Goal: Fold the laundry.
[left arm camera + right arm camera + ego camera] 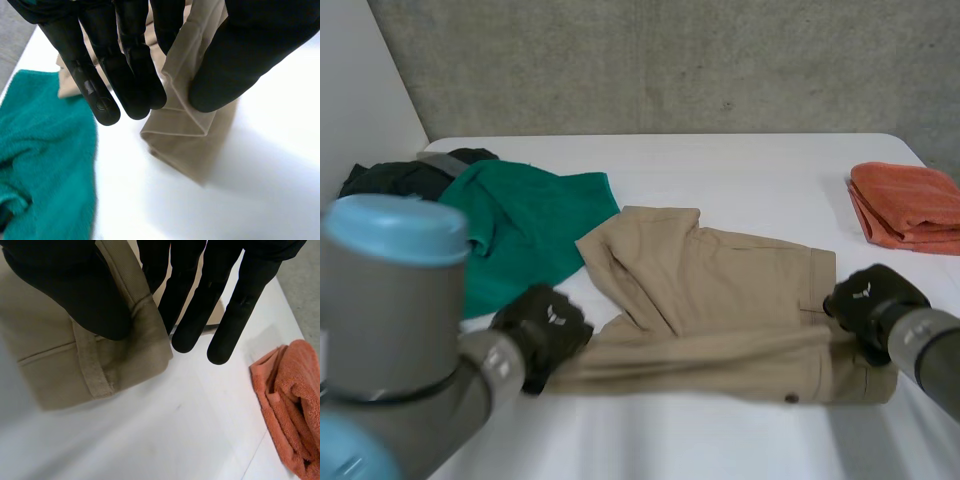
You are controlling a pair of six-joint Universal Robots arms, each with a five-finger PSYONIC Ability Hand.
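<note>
Tan shorts (720, 290), likely soft and limp, are lying on the table (720, 170), and I am pinching the leg end with the left robot hand (542, 332) and the stiffer waistband (100, 375) with the right robot hand (868, 298).

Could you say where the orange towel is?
Head view: the orange towel lies at the right edge of the table, beyond the right hand, clear of the trousers.

The orange towel (910, 205) at the table's (740, 165) right edge runs out of frame. The green cloth (535, 225) covers much of a dark garment (380, 180); the left arm (400, 290) hides the cloth's near part.
</note>
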